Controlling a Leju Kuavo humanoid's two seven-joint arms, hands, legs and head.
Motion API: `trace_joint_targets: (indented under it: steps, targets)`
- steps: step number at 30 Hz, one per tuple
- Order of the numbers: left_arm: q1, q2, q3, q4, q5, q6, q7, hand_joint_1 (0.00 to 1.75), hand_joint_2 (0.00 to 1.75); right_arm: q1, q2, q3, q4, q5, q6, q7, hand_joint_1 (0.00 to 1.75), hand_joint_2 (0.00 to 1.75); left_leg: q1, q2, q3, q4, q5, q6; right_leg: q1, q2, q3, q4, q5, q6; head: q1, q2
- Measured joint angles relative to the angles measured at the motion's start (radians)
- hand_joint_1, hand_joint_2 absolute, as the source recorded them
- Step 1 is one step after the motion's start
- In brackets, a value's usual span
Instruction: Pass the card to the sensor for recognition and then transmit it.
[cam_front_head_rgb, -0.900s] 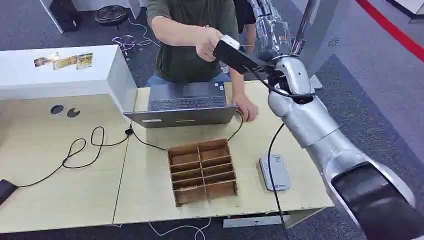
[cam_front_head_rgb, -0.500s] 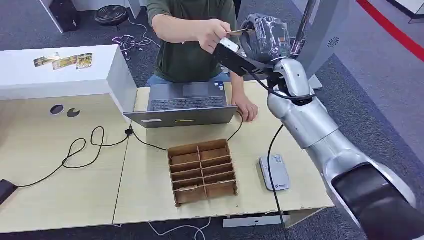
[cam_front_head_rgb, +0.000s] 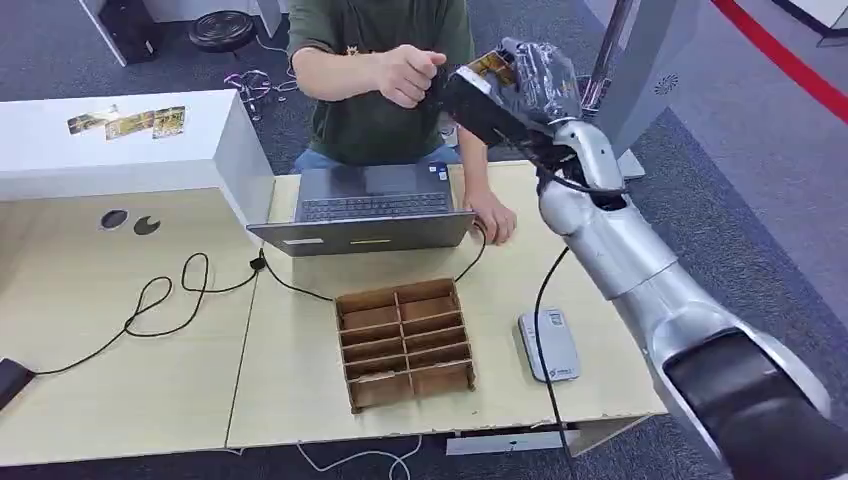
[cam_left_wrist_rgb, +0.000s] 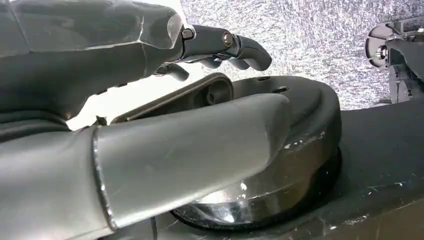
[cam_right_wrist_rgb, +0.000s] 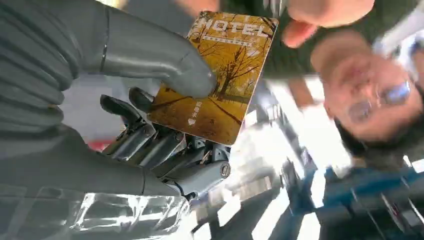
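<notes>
Head view high, facing down over table (cam_front_head_rgb: 120, 400), right wrist view close behind card (cam_right_wrist_rgb: 220, 75), shared with head view

Grey speckled carpet (cam_front_head_rgb: 700, 170) runs all around here, and off beyond the raised right robot hand (cam_front_head_rgb: 520, 75) a red stripe (cam_front_head_rgb: 790, 60) cuts across the floor. Just behind that robot hand stands a pale grey pillar (cam_front_head_rgb: 640, 60). Below and nearer than the robot hand lies the light wooden surface (cam_front_head_rgb: 120, 370), two panels butted together with a seam between them. Well off to the far side of it from the robot hand sits a white cabinet (cam_front_head_rgb: 130, 150), two dark round holes (cam_front_head_rgb: 130, 221) in the surface just beside it. Further back, a black stool (cam_front_head_rgb: 222, 28) on the carpet. Light is even and bright.
</notes>
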Motion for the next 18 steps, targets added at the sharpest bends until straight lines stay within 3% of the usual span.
trace_joint_targets:
  steps: [5,10,18]
  targets:
    - [0.0,0.0,-0.007,0.001,0.021,0.003,0.001,0.0,0.0,-0.003,0.037,-0.113,0.038,-0.388,0.159,0.02,1.75,1.75,0.0,0.0,0.0,0.0,0.0,0.0,0.0,0.0,0.0,0.0,0.0,0.0,0.0,0.0]
    - [0.001,0.003,-0.011,0.002,0.038,0.006,0.001,0.0,0.0,-0.039,0.052,-0.174,0.115,-0.668,0.303,0.069,1.75,1.75,0.0,0.0,-0.001,0.0,0.0,0.0,0.0,0.0,0.0,0.0,0.0,0.0,0.0,0.0]
    - [0.012,0.003,-0.011,0.002,0.068,0.007,-0.002,0.0,0.0,-0.112,0.011,-0.149,0.217,-1.025,0.453,0.189,1.75,1.75,0.0,0.0,-0.001,0.001,0.0,0.0,0.0,0.0,-0.001,0.0,0.001,0.001,0.0,0.0]
